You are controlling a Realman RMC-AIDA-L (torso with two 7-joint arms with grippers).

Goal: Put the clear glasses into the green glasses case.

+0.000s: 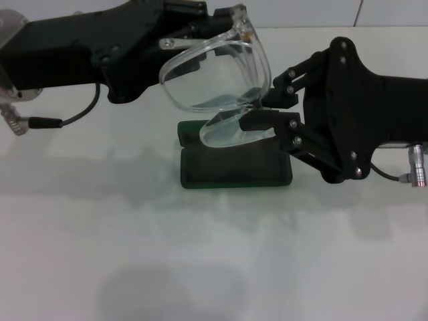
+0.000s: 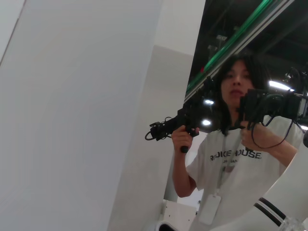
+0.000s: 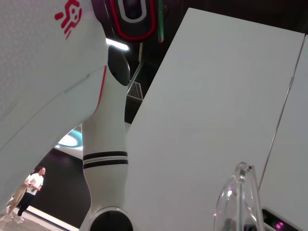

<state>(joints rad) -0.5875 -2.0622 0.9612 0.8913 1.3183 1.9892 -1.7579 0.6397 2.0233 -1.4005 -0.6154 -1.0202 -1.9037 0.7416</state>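
Observation:
The clear glasses (image 1: 214,73) hang in the air on end, one lens above the other, over the middle of the table. My left gripper (image 1: 212,28) comes in from the left and is shut on their upper end. Reaching in from the right, my right gripper (image 1: 262,110) has its two black fingers (image 1: 267,122) shut around the frame between the lenses. The green glasses case (image 1: 234,170) lies on the table right below; a second dark green part of it shows behind at the left. An edge of the clear glasses (image 3: 239,202) also appears in the right wrist view.
The white table (image 1: 200,267) runs out in front of the case. A cable and plug (image 1: 47,122) hang from the left arm, and a metal connector (image 1: 416,164) sticks out of the right wrist. The left wrist view shows a person (image 2: 231,144) and a wall.

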